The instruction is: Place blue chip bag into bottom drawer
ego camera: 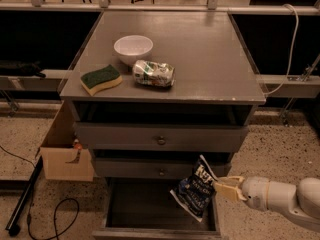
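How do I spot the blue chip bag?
Find the grey cabinet and its open bottom drawer. Over the drawer's right side hangs the blue chip bag, pinched by the gripper. It is dark navy, unlike the green-and-white packet on top.

There are three grey drawers in all: two shallow knobbed drawers [125,136] and one bottom drawer [145,209]. One bowl [133,49], one sponge [101,79] and one shiny packet [154,74] sit upper left. One gripper [218,186], lower right, pinches one blue chip bag [194,194]. At left is seemingly one cardboard box [65,161].
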Available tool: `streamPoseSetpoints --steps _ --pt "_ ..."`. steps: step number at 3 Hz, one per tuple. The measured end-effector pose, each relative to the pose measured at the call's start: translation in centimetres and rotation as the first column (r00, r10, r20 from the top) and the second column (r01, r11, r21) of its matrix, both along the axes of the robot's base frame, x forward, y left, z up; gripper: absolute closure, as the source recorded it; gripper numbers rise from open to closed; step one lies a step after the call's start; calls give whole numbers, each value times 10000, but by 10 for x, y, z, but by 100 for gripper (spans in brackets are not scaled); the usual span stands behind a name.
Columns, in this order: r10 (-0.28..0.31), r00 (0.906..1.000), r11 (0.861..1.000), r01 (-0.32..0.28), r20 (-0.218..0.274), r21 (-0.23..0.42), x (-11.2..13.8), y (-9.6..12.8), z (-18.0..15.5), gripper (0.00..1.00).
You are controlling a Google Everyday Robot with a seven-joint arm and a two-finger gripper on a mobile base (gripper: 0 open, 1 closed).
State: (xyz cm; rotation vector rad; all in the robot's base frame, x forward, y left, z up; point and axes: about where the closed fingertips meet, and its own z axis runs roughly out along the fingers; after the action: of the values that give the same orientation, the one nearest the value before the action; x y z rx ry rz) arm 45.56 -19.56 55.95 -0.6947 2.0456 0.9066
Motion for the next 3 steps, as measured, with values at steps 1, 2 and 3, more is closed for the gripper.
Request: streamPoseSetpoints --steps 1,2,3 --pt "0 10000 10000 0 0 0 0 0 0 100" --pt "-236 9979 9997 233 -598 -63 18 5 -41 100" --pt "-321 9941 9994 309 -1040 -130 34 12 -74 100"
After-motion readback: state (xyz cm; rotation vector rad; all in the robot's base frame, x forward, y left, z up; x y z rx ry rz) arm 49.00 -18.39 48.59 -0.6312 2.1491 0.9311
